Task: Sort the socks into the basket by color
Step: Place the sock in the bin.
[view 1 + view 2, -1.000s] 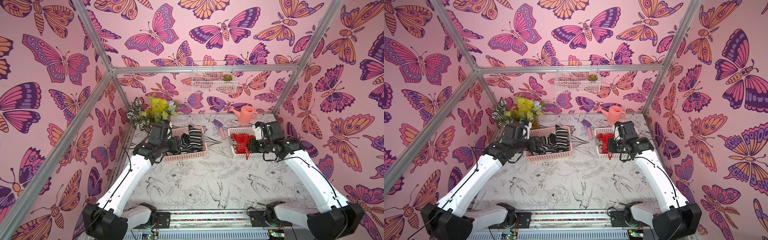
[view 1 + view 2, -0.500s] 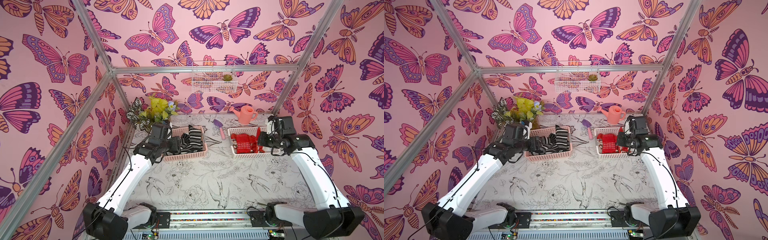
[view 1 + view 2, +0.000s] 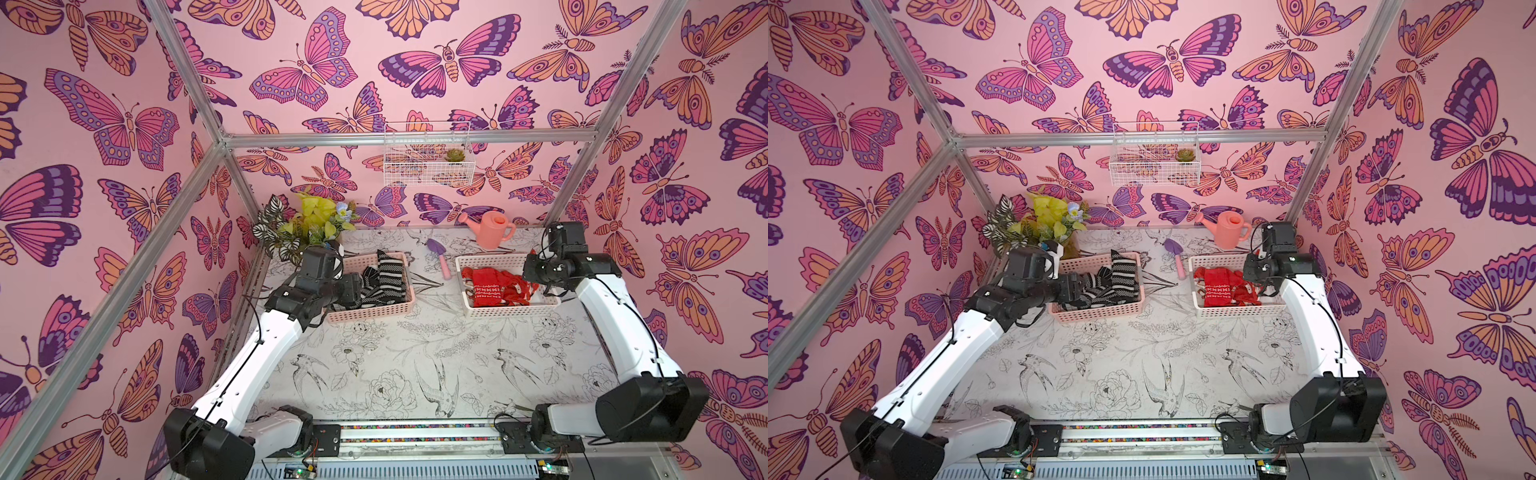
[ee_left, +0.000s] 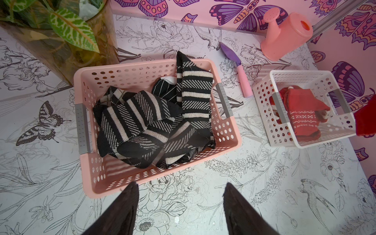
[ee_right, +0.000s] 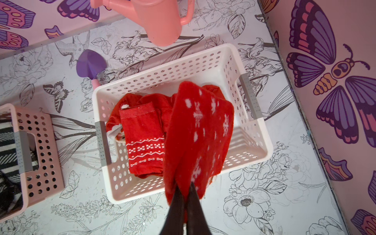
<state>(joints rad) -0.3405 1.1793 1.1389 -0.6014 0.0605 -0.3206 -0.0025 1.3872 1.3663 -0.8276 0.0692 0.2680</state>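
A: State of right end effector (image 5: 184,188)?
B: Clamped tight on a red sock (image 5: 201,130), which dangles over the white basket (image 5: 262,154) near the far right corner of the worktop (image 5: 274,213). Other red socks (image 5: 142,142) lie inside.
A: And left end effector (image 4: 180,184)?
B: Fingers apart, holding nothing, at the pink basket (image 4: 234,132) toward the far left corner. Striped socks (image 4: 142,122) are piled in it.

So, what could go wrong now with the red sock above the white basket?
1. The right gripper holds the red snowflake-patterned sock near the edge of the white perforated plastic basket; released, it may drape over the rim.
2. One black-and-white striped sock leans over the far rim of the pink plastic basket; the open left gripper could knock it out.
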